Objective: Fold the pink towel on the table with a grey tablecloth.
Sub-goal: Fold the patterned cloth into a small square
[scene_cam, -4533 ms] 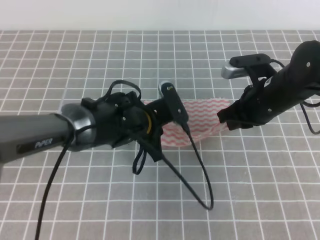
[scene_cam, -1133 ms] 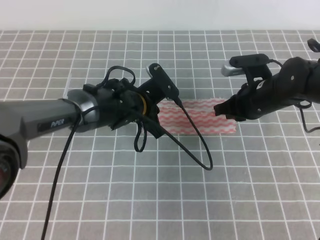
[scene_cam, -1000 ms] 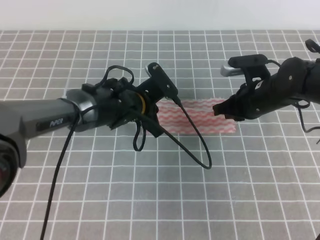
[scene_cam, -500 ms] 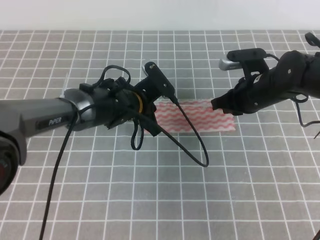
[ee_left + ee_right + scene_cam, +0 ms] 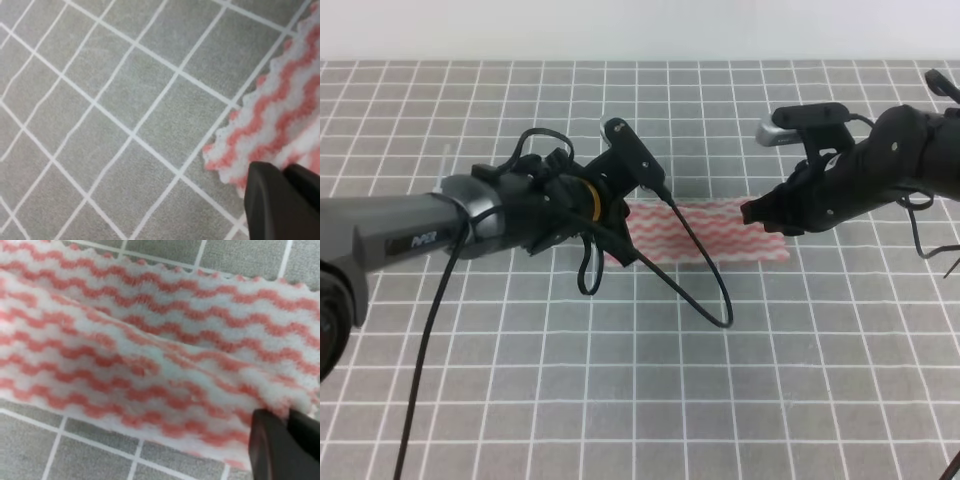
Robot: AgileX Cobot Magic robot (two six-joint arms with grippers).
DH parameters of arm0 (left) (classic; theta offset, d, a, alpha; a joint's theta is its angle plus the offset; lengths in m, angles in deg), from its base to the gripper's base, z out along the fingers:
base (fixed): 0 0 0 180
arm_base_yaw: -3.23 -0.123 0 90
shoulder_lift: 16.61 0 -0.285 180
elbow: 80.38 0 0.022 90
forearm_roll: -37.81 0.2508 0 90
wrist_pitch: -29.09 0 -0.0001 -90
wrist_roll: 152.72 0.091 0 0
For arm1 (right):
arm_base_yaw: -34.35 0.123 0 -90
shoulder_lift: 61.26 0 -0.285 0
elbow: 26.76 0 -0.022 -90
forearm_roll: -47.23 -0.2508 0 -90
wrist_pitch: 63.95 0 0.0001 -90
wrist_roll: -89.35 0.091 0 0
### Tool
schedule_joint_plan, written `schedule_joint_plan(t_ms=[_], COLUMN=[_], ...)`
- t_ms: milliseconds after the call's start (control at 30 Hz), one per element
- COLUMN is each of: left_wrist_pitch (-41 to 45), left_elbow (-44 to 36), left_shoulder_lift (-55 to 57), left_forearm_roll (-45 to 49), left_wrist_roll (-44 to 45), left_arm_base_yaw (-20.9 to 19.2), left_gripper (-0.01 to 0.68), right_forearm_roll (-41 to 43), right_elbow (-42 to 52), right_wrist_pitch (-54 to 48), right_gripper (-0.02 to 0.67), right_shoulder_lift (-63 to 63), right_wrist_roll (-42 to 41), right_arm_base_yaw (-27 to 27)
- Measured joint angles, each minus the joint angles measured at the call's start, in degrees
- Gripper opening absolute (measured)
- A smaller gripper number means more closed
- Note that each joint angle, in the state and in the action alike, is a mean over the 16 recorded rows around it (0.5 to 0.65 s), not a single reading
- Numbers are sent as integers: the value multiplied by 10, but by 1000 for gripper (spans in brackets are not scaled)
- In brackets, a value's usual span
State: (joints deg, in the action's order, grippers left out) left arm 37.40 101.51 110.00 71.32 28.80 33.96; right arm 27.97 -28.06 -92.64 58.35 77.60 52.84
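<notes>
Towel (image 5: 710, 232) lies as a narrow band on the tablecloth (image 5: 620, 400), between the two arms, one layer lapped over another. Left gripper (image 5: 282, 192) has its jaws together on the band's left corner; right gripper (image 5: 285, 440) is likewise closed on the right end. To finish this fold well, both ends should probably travel together and level, keeping the band taut so edges meet before letting go.

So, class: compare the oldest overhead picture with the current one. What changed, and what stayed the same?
The pink towel went from a rumpled, lifted shape to a flat narrow strip. Both arms shifted toward the far edge. The left gripper and right gripper remain at its ends; the table with a grey tablecloth is unchanged.
</notes>
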Motion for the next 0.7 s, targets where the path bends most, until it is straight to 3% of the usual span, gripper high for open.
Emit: schedule_joint_plan(t_ms=[567, 700], left_wrist_pitch=[-20, -26], left_elbow=[0, 0], left_shoulder_lift=[4, 5], left_forearm_roll=[-2, -2], left_wrist_roll=[0, 0], left_arm_base_yaw=[-8, -9], left_gripper=[-2, -2], right_forearm_roll=[-1, -1], right_elbow=[-3, -3], right_wrist_pitch=[6, 11], right_gripper=[-13, 42], right_shoulder_lift=[9, 9], right_wrist_roll=[1, 1], right_arm_base_yaw=[0, 0])
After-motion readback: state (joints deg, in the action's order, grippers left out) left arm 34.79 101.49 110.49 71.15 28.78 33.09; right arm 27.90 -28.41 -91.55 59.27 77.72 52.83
